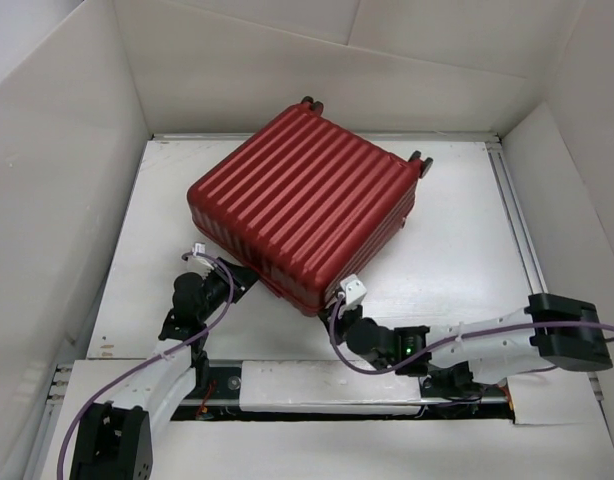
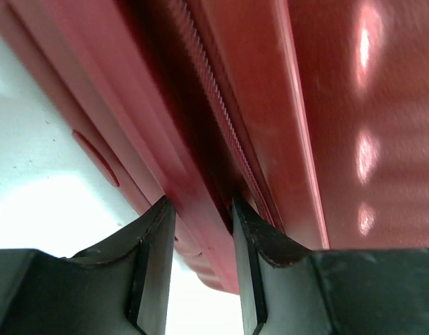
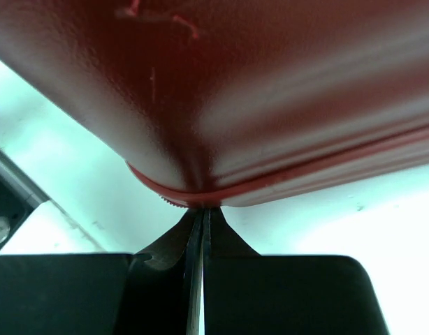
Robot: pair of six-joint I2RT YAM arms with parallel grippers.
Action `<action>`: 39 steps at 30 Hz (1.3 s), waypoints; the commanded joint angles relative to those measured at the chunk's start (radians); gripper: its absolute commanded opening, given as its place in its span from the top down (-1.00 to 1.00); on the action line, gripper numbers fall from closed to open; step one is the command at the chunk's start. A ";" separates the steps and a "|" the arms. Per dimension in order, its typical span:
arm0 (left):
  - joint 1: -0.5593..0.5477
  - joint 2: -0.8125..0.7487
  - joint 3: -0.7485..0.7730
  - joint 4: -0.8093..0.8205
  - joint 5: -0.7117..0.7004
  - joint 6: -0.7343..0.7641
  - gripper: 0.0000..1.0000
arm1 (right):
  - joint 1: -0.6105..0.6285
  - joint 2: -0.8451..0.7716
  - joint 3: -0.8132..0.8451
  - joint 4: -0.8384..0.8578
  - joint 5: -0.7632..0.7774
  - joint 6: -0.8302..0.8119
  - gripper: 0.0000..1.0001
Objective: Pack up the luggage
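The luggage [image 1: 307, 215], a dark red ribbed hard-shell suitcase, lies flat and closed in the middle of the table, with its wheels [image 1: 421, 160] at the far side. My left gripper [image 1: 249, 283] is at its near left edge. In the left wrist view [image 2: 200, 209] the jaws clamp one shell's rim [image 2: 193, 188], with one finger [image 2: 253, 230] in the dark seam beside the zipper teeth. My right gripper [image 1: 330, 308] is shut, and its tips [image 3: 202, 209] touch the seam at the near corner of the luggage [image 3: 235, 91]. The lining is hidden.
White board walls [image 1: 57, 200] enclose the white table [image 1: 457, 250] on the left, back and right. A metal rail [image 1: 517, 220] runs along the right side. Purple cables [image 1: 117, 385] loop from both arms near the front edge.
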 commanded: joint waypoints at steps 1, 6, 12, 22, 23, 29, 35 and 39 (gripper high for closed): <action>-0.019 -0.056 -0.146 0.215 0.077 0.019 1.00 | 0.095 0.054 0.054 -0.063 -0.142 0.083 1.00; -0.019 -0.093 -0.175 0.215 0.100 0.019 1.00 | -0.050 -0.003 0.023 0.004 -0.249 -0.002 1.00; -0.115 -0.079 -0.152 0.215 0.048 0.019 1.00 | -0.279 -0.169 -0.047 0.020 -0.424 -0.052 1.00; -0.882 0.328 0.078 0.393 -0.656 -0.084 1.00 | -0.575 -0.517 -0.084 -0.230 -0.591 -0.105 1.00; -0.882 0.378 0.078 0.445 -0.656 -0.096 1.00 | -0.594 -0.517 -0.084 -0.259 -0.602 -0.105 1.00; -0.938 0.727 0.161 0.738 -0.616 -0.156 1.00 | -0.438 -0.424 -0.095 -0.228 -0.549 0.030 1.00; -0.938 0.796 0.136 0.870 -0.616 -0.181 1.00 | -0.148 -0.368 -0.047 -0.240 -0.372 0.155 1.00; -0.938 0.756 0.127 0.859 -0.625 -0.181 1.00 | -0.078 -0.380 -0.010 -0.263 -0.283 0.188 1.00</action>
